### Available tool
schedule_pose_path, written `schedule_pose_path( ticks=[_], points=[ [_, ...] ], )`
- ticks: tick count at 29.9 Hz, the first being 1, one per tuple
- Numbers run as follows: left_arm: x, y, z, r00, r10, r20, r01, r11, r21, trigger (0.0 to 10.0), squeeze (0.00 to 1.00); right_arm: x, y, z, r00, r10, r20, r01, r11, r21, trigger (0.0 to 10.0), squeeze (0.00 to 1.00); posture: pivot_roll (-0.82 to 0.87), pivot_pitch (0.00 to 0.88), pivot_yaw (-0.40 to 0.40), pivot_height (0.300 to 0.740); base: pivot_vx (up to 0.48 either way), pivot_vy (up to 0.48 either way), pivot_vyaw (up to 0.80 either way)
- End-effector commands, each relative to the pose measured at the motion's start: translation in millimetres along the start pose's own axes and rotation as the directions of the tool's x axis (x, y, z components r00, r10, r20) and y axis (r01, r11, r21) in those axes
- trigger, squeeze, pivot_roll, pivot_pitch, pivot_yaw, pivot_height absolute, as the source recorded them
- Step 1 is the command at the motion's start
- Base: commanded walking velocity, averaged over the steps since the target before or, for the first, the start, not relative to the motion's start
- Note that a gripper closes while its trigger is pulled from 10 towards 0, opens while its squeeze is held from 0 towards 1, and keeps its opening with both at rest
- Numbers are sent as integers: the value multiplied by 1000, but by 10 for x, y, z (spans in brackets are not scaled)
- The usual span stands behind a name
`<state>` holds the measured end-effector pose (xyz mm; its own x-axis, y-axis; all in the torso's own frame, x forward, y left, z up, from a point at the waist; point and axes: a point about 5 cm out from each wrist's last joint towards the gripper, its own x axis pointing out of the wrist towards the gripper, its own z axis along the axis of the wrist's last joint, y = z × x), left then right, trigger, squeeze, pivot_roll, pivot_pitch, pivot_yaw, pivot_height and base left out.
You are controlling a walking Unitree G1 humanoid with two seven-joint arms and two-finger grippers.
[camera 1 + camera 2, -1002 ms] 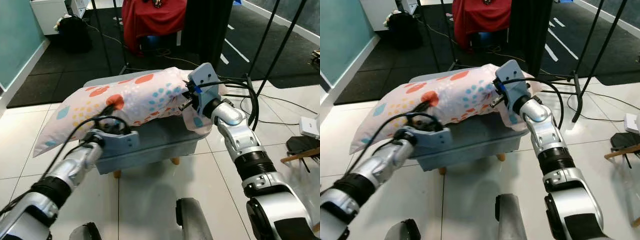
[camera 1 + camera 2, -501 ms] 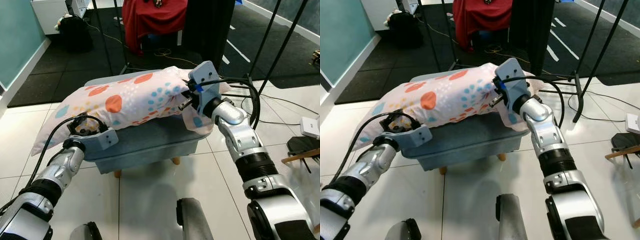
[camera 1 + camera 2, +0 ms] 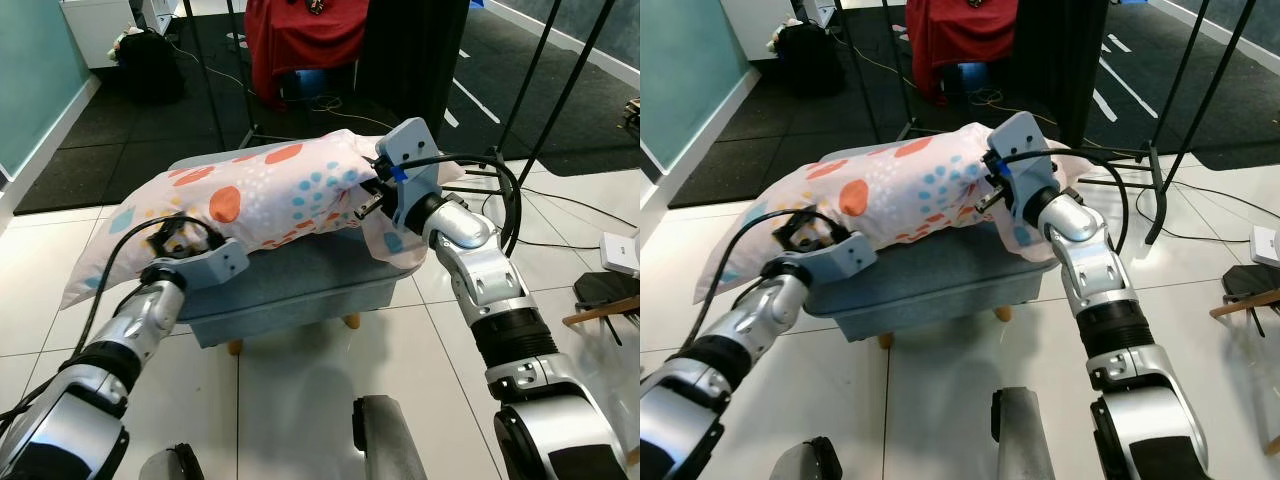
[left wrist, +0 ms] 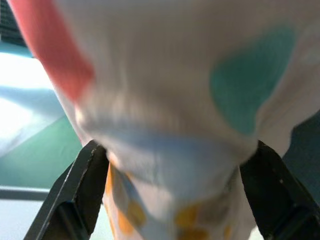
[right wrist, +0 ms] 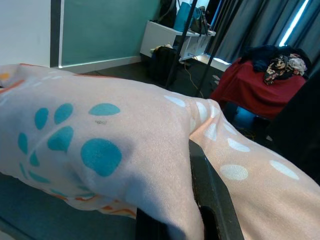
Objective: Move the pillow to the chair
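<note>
A pink pillow (image 3: 270,195) with coloured dots lies lengthwise on a low grey-blue chair (image 3: 300,285) with wooden feet; its left end hangs past the seat. My right gripper (image 3: 365,205) is at the pillow's right end, shut on a fold of the cover, and one black finger (image 5: 212,200) shows under the fabric. At the pillow's front left, my left gripper (image 3: 172,232) stands open. Its fingers (image 4: 85,185) are spread wide and the pillow (image 4: 165,100) bulges between them.
Behind the chair are a red-draped object (image 3: 305,40), black stand poles (image 3: 545,110) and cables (image 3: 560,200) on the floor. A black bag (image 3: 150,60) sits at the back left by a teal glass wall (image 3: 35,70). White tiles surround the chair.
My left gripper drew back down and left from the pillow, then came up and right again onto its front left part. The right gripper kept its hold and place.
</note>
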<state>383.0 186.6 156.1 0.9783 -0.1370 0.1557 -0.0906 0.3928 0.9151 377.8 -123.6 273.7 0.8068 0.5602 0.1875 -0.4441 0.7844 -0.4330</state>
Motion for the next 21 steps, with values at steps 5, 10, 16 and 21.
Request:
schedule_pose_path(
  ticks=[5, 10, 16, 21],
  points=[
    [18, -50, 56, 998, -48, 39, 46, 998, 42, 0, 0, -2, 30, 191, 995, 25, 94, -26, 1000, 10, 0, 0, -256, 147, 37, 450, 0, 0, 0],
    [6, -19, 1, 998, -47, 38, 45, 997, 63, 0, 0, -5, 50, 172, 996, 30, 82, -32, 999, 15, 0, 0, -252, 144, 34, 450, 0, 0, 0],
    [-5, 29, -59, 999, -31, 26, 29, 997, 65, 0, 0, -9, 64, 133, 997, 28, 65, -30, 999, 24, 0, 0, -247, 138, 31, 450, 0, 0, 0],
    [-7, 107, -110, 1000, 4, 12, -5, 998, 57, 0, 0, -15, 71, 73, 999, 22, 39, -24, 998, 53, 0, 0, -244, 129, 30, 450, 0, 0, 0]
  ],
)
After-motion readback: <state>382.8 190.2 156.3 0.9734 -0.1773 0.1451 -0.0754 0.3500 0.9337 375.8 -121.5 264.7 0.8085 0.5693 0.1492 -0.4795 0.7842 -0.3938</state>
